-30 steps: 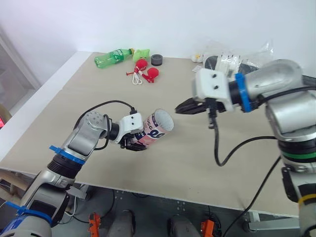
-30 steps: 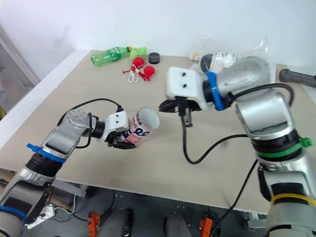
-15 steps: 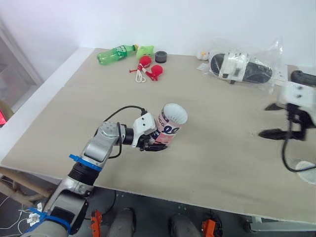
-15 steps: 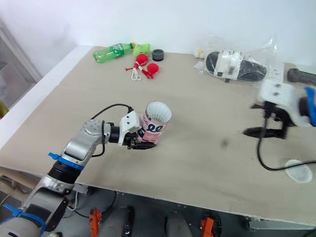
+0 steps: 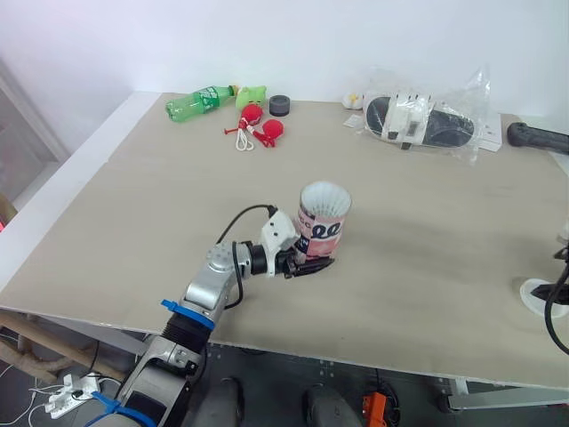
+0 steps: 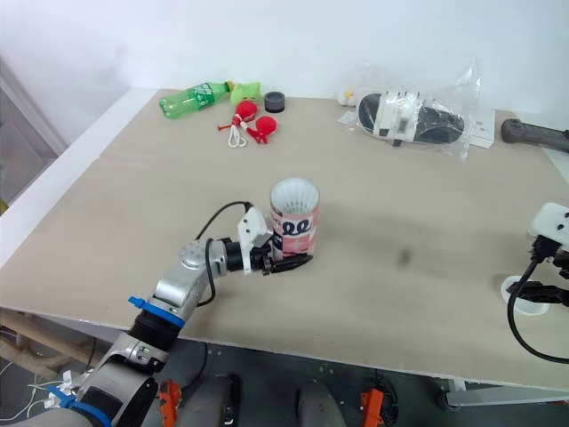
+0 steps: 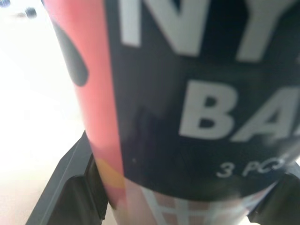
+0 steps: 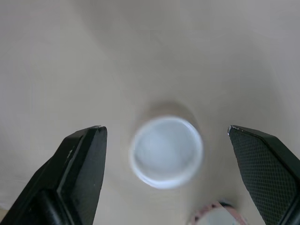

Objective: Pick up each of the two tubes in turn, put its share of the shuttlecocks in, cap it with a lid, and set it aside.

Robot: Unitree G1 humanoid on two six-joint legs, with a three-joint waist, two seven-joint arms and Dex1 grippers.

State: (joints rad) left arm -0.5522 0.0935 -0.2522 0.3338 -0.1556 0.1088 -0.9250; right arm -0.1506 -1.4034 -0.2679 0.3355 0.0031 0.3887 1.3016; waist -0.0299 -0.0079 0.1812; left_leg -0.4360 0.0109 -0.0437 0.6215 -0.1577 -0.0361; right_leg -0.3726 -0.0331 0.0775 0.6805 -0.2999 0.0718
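Beige bench [image 5: 160, 178]: left jaws are clenching the pink-and-black cardboard tube [image 5: 321, 234], steadying it upright mid-bench, white feathered shuttlecocks [image 5: 325, 197] at its mouth; right jaws are hovering spread wide over the round white plastic lid [image 8: 166, 151], apparently lining up the cap.

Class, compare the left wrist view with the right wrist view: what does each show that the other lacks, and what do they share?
Left wrist view: the tube, its pink and black label close up, clamped between the fingers of the left claw. Right wrist view: a white lid lying flat, centred between the open fingers of the right claw, which do not touch it. Both: the beige table.
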